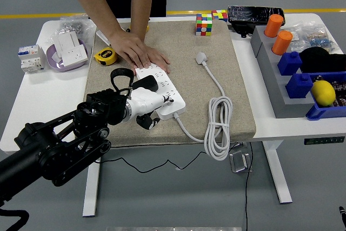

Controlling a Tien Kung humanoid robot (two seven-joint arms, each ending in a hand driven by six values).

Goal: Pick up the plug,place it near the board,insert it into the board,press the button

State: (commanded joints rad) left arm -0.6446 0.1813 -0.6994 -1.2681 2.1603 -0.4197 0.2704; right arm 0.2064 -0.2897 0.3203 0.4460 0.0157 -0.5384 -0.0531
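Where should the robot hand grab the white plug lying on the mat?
Grip the white plug by its flat body, from above, with the fingers on its two sides. It lies flat on the tan mat, its cord trails toward the near edge, and the space around its head is open.

No legible writing on the tabletop (38,93)

Markings on the power strip (162,87), the tape measure (105,55) and the breaker (30,58) are too small and blurred to read.

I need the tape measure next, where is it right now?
In the head view, the yellow tape measure sits at the mat's far left edge, beside the person's hand.
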